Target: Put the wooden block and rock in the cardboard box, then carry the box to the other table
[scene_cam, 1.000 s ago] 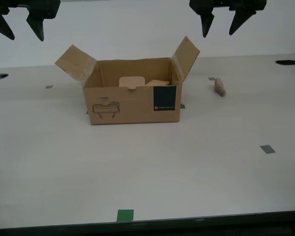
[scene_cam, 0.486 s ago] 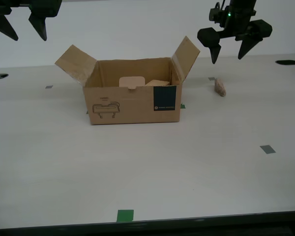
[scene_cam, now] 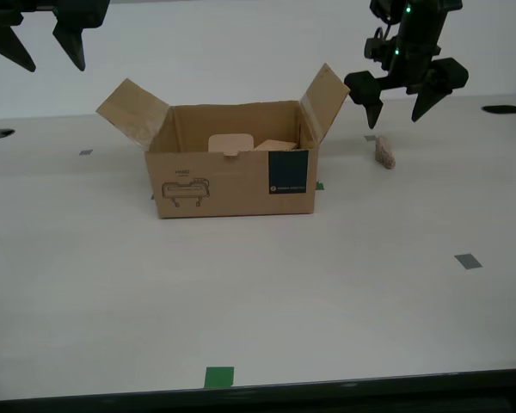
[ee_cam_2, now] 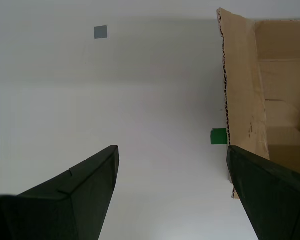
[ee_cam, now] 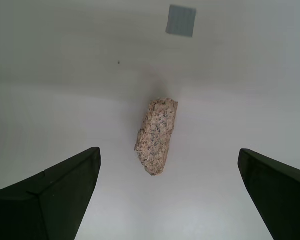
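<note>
The cardboard box stands open on the white table, both side flaps up. The wooden block lies inside it, against the wall on the exterior view's right. The rock lies on the table on the exterior view's right of the box. My first gripper hangs open a little above the rock, its fingers spread wide to either side. My second gripper is open and empty, high in the exterior view's upper left, beside a box flap. The other table is out of view.
Grey tape squares and green tape marks dot the tabletop. One grey square lies just beyond the rock. Black holes sit near the far corners. The table's front edge runs along the exterior view's bottom.
My first gripper has come down from the exterior view's top edge to just above the rock. The second gripper, box and rock have stayed put.
</note>
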